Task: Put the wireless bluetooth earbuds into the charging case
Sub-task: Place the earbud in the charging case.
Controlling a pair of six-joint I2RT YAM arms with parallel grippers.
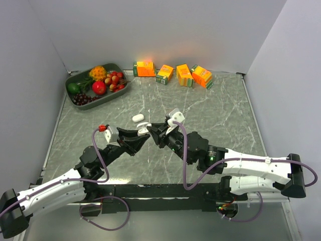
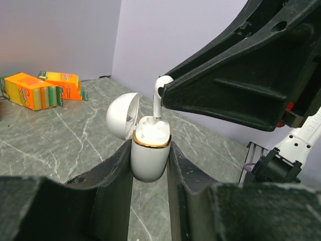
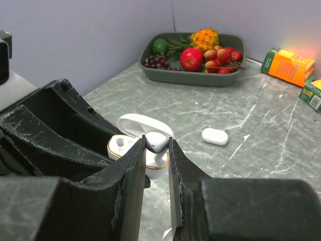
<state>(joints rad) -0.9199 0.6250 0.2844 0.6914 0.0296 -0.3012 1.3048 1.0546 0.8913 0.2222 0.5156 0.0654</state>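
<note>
The white charging case [image 2: 149, 160] with a gold rim stands upright, lid [image 2: 123, 115] tipped open, and my left gripper [image 2: 149, 150] is shut on its body. My right gripper [image 3: 157, 142] is shut on the head of one white earbud [image 3: 156, 145]. It hangs right over the case [image 3: 124, 146], with its stem [image 2: 157, 108] reaching down into the open top. In the top view both grippers meet at mid-table, the left gripper [image 1: 141, 133] against the right gripper [image 1: 152, 129]. A small white oval piece [image 3: 214, 136] lies on the marble just beyond them [image 1: 138, 118].
A green tray [image 1: 75, 80] of fruit sits at the back left. Several orange juice cartons [image 1: 144, 69] line the back wall. White walls close in the marble table [image 1: 220, 110] on three sides.
</note>
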